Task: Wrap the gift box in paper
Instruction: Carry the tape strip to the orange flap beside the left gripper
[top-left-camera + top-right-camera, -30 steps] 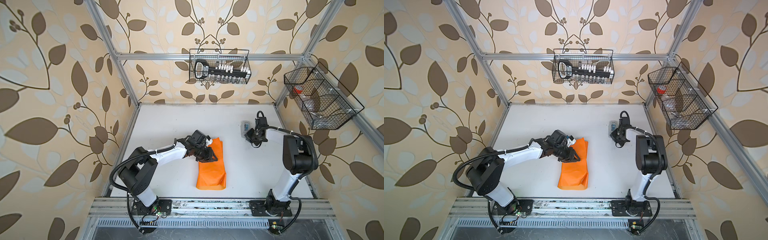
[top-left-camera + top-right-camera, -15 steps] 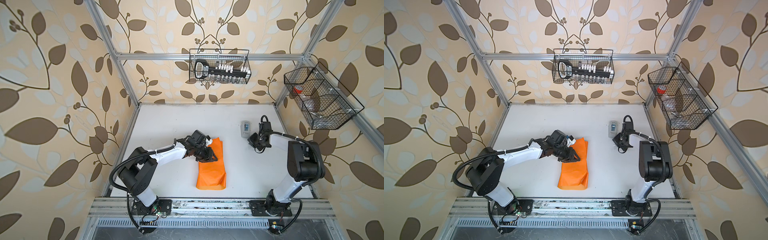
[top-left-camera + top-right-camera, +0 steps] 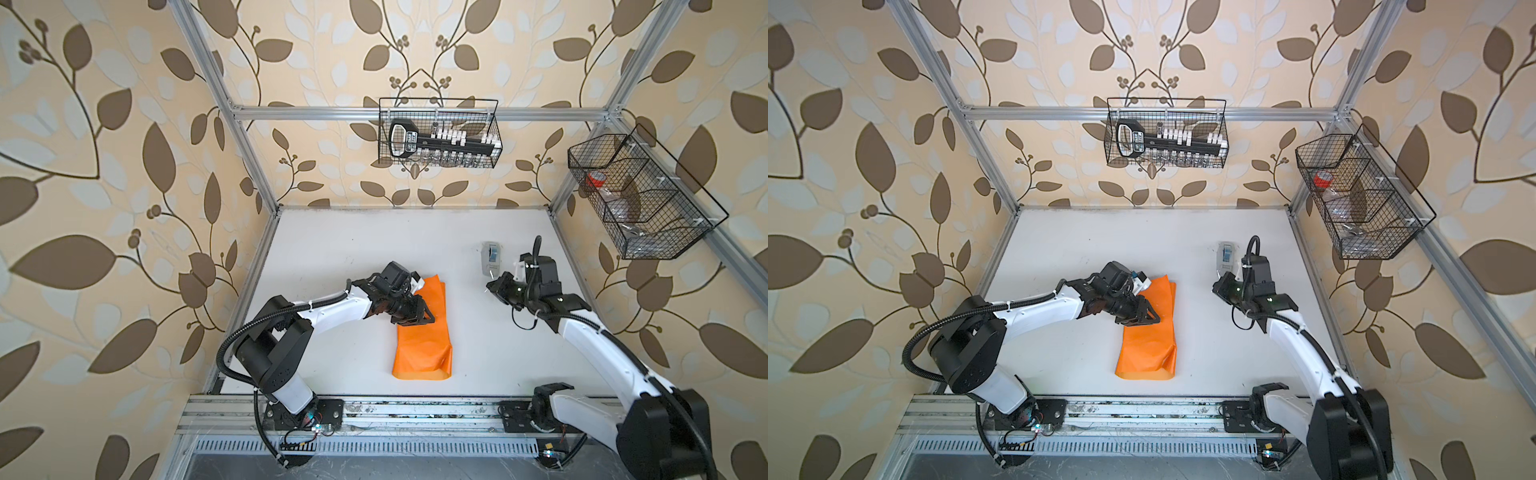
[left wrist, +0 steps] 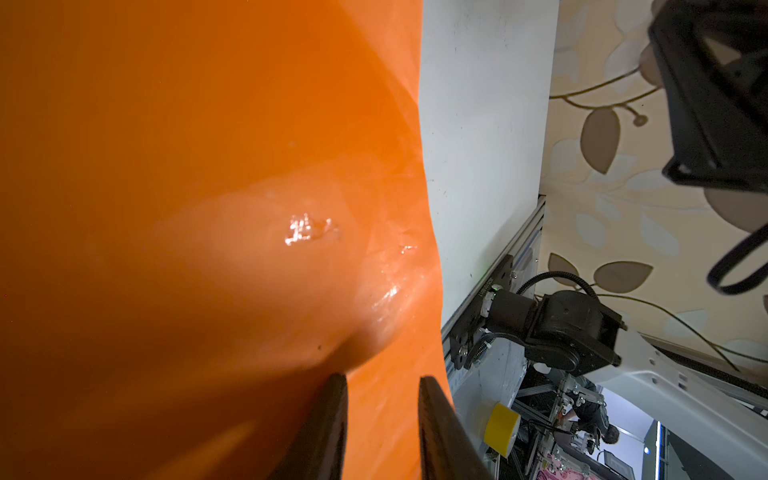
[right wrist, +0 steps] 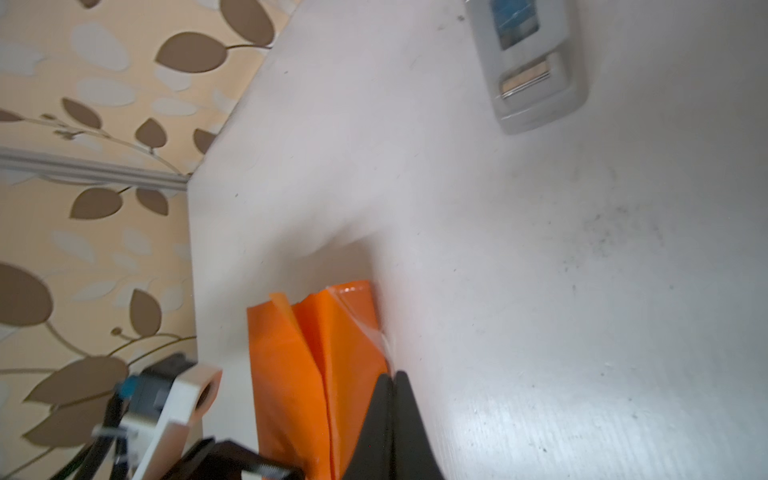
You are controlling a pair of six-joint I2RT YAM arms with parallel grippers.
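In both top views the paper (image 3: 424, 353) (image 3: 1148, 353) lies folded into a long, narrow bundle near the middle of the table (image 3: 353, 249), running front to back. The box is hidden in every view. The left gripper (image 3: 422, 318) (image 3: 1148, 318) rests on the far half of the bundle, at its left edge, with its fingers pointing right across the orange. The right gripper (image 3: 491, 286) (image 3: 1217, 287) is off to the right, well apart from the paper. It sits just in front of the dispenser (image 3: 491, 257) (image 3: 1226, 255), which lies flat towards the table's right rear.

In the left wrist view the paper (image 4: 187, 166) fills most of the frame. It is glossy and swells into a smooth bulge just beyond the left gripper (image 4: 382, 399). The two fingers (image 4: 328, 424) stand a little apart with orange in the gap. Whether they pinch a fold or only press down, I cannot tell.

In the right wrist view the right gripper (image 5: 392, 378) is clenched, its fingers pressed together. A thin clear strip (image 5: 370, 332) sticks out from the tips. Beyond them one end of the paper (image 5: 299, 374), its layers slightly fanned, and the dispenser (image 5: 528, 62) lie on the table.
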